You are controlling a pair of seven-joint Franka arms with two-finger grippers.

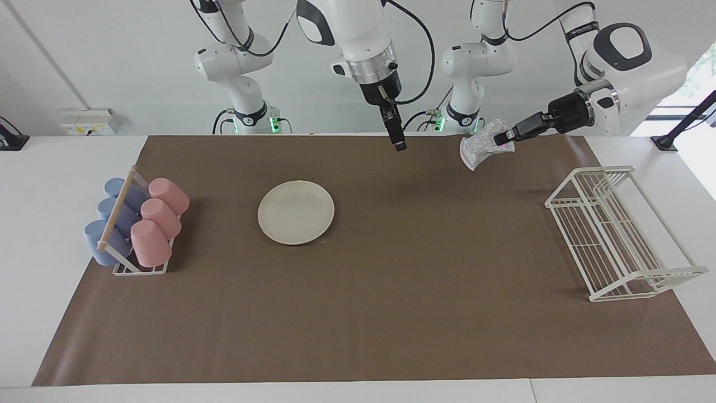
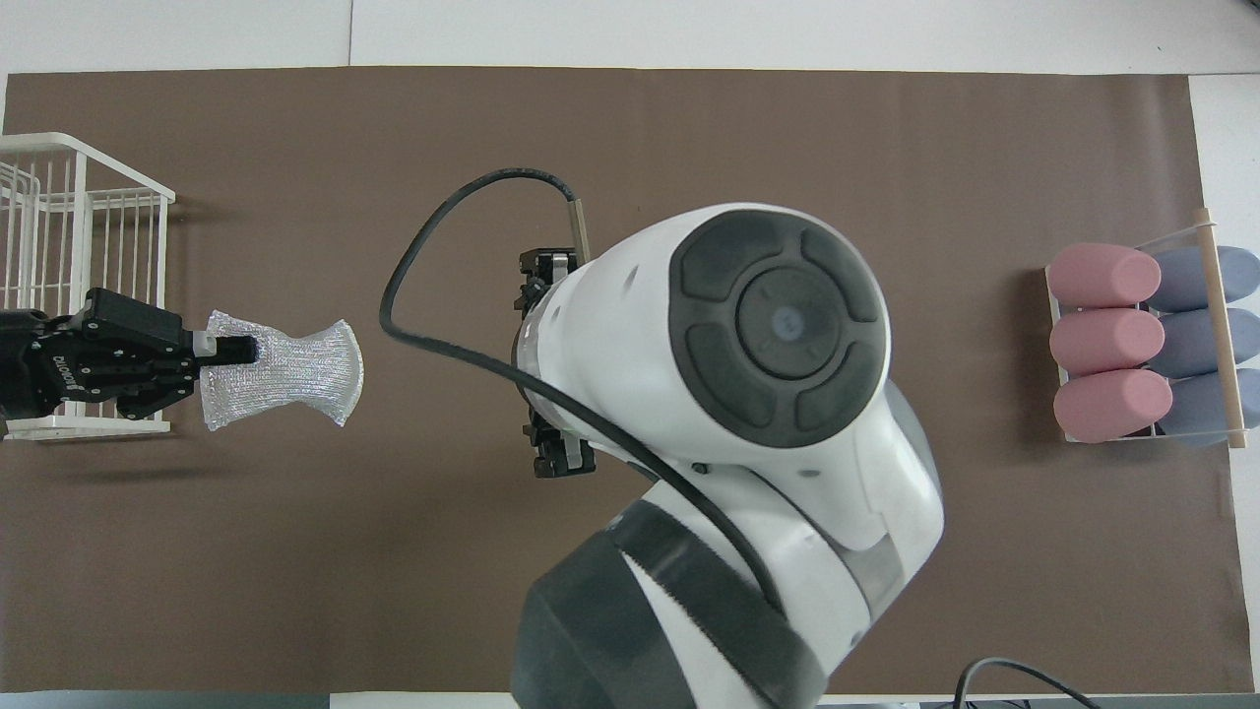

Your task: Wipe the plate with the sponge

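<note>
The cream-white plate [image 1: 296,211] lies flat on the brown mat, toward the right arm's end; in the overhead view the right arm's bulk hides it. My left gripper [image 1: 499,137] [image 2: 215,350] hangs in the air, shut on the silvery mesh sponge [image 1: 481,147] [image 2: 287,372], which droops from its fingertips over the mat between the wire rack and the table's middle. My right gripper [image 1: 398,143] hangs open and empty over bare mat at mid-table, off the plate. One of its fingers [image 2: 559,459] shows below the wrist.
A small stand with pink and blue cups [image 1: 136,224] [image 2: 1147,340] sits at the right arm's end. A white wire rack [image 1: 614,235] [image 2: 84,226] stands at the left arm's end. The brown mat [image 1: 391,313] covers most of the table.
</note>
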